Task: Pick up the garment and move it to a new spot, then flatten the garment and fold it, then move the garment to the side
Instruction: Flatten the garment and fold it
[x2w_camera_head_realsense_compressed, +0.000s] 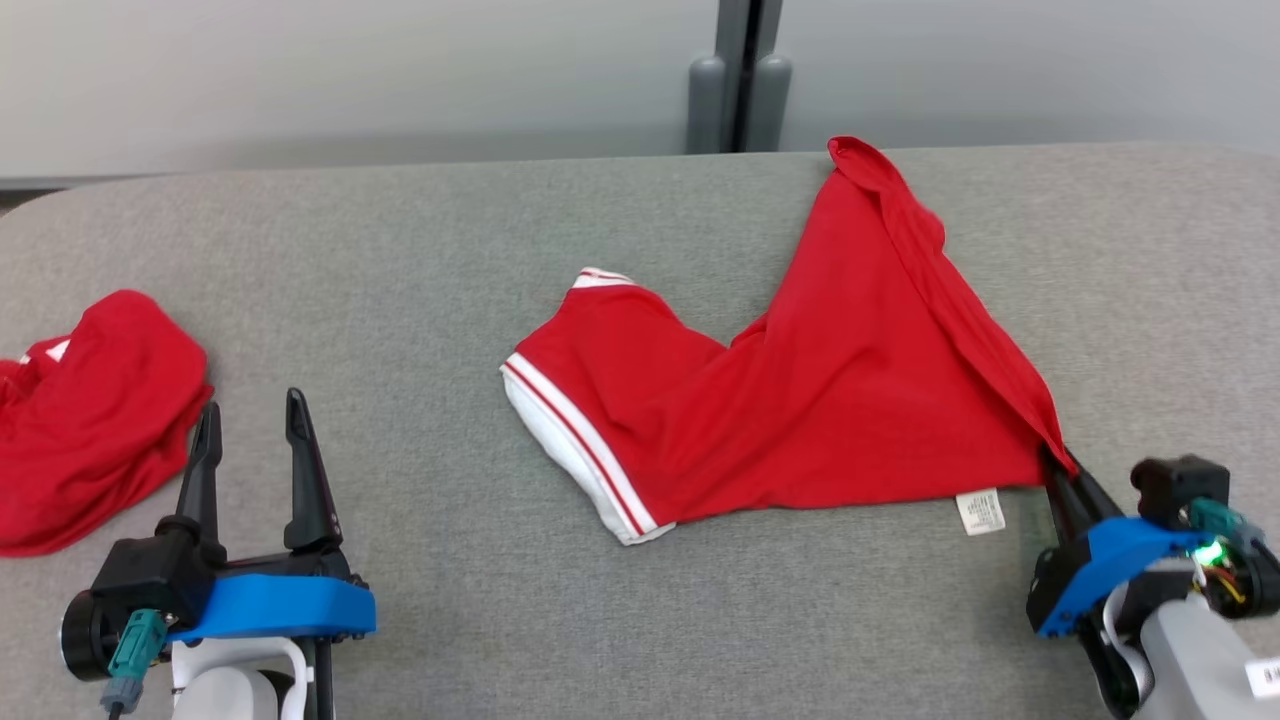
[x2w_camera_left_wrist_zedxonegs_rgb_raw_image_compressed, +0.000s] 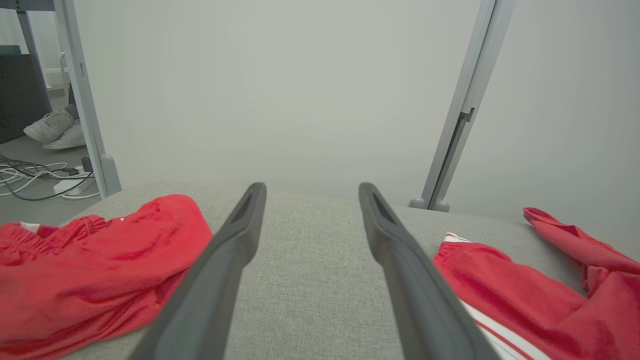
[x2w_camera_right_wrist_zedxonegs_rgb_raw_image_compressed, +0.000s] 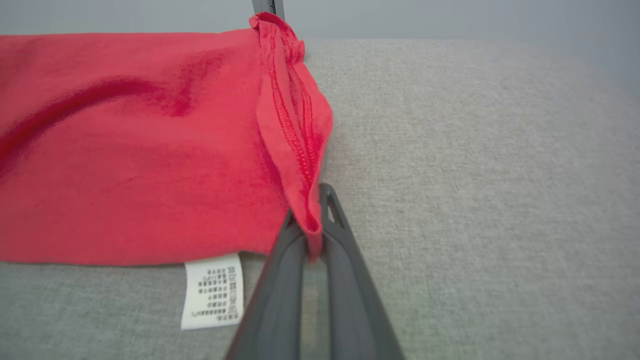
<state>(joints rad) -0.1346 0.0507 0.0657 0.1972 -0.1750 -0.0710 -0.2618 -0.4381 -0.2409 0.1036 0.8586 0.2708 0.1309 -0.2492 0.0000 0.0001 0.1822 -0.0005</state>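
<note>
1. At the lower right of the head view, we see the right end effector (x2w_camera_head_realsense_compressed: 1058, 462) with its two dark fingers pressed together on the near right corner of the red garment (x2w_camera_head_realsense_compressed: 800, 400). The right wrist view shows a stitched hem fold (x2w_camera_right_wrist_zedxonegs_rgb_raw_image_compressed: 300, 150) pinched between them.
2. At the lower left, the left end effector (x2w_camera_head_realsense_compressed: 252, 405) stands spread wide, fingers pointing up the view, with nothing between them.
3. We count two end effectors, each with two fingers.
4. We count two red cloth items on the grey tabletop (x2w_camera_head_realsense_compressed: 400, 280). One is the garment across the middle and right. The other is a second red bundle (x2w_camera_head_realsense_compressed: 90, 420) crumpled at the left edge, just beside the left end effector; we cannot tell whether they touch.
5. We count one white care label (x2w_camera_head_realsense_compressed: 980, 511), sticking out from the garment's near edge just left of the pinching fingers.
6. The garment lies mostly flat, running from the right end effector up to the tabletop's far edge and leftward to a white-striped cuff (x2w_camera_head_realsense_compressed: 575, 445). That cuff sits well apart from the left end effector, with bare tabletop between.
</note>
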